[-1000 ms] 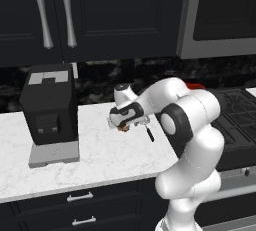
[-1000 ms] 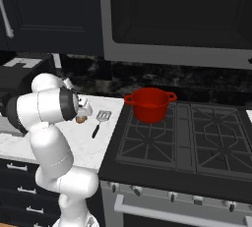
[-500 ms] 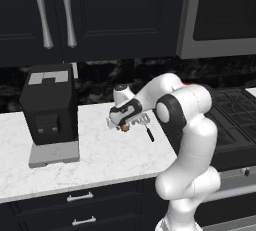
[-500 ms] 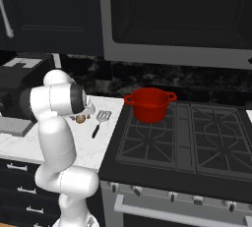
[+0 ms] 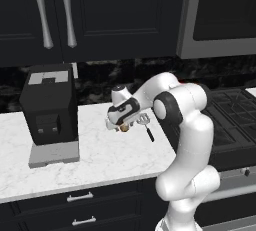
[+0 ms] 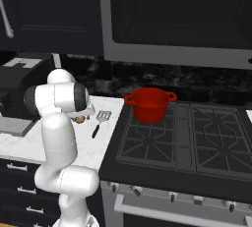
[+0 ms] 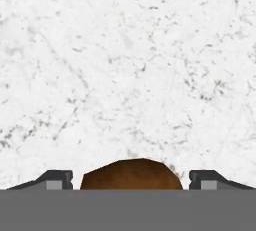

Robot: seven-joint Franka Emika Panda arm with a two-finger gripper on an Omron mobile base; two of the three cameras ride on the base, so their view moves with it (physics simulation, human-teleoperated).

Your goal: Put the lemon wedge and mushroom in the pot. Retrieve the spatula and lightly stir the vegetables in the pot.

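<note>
The round tan-brown mushroom (image 7: 131,175) lies on the white marble counter (image 7: 125,65), between my two fingertips with a small gap on each side. My gripper (image 7: 131,181) is open and points down over it; the hand (image 5: 122,115) sits low above the mushroom (image 5: 123,128) in the left base view. Just to its right lies the spatula (image 5: 146,124), silver head toward the wall, black handle toward the counter's front. The red pot (image 6: 149,104) stands on the stove's back left burner, apart from my gripper. The lemon wedge is hidden.
A black coffee machine (image 5: 48,106) stands on the counter to the left of my hand. The stove (image 6: 182,137) with its dark grates borders the counter on the right. Dark cabinets (image 5: 90,15) and a microwave (image 6: 182,19) hang above.
My arm's elbow has swung upward and the hand has settled a little lower around the mushroom. Mushroom, spatula and pot have stayed in place.
</note>
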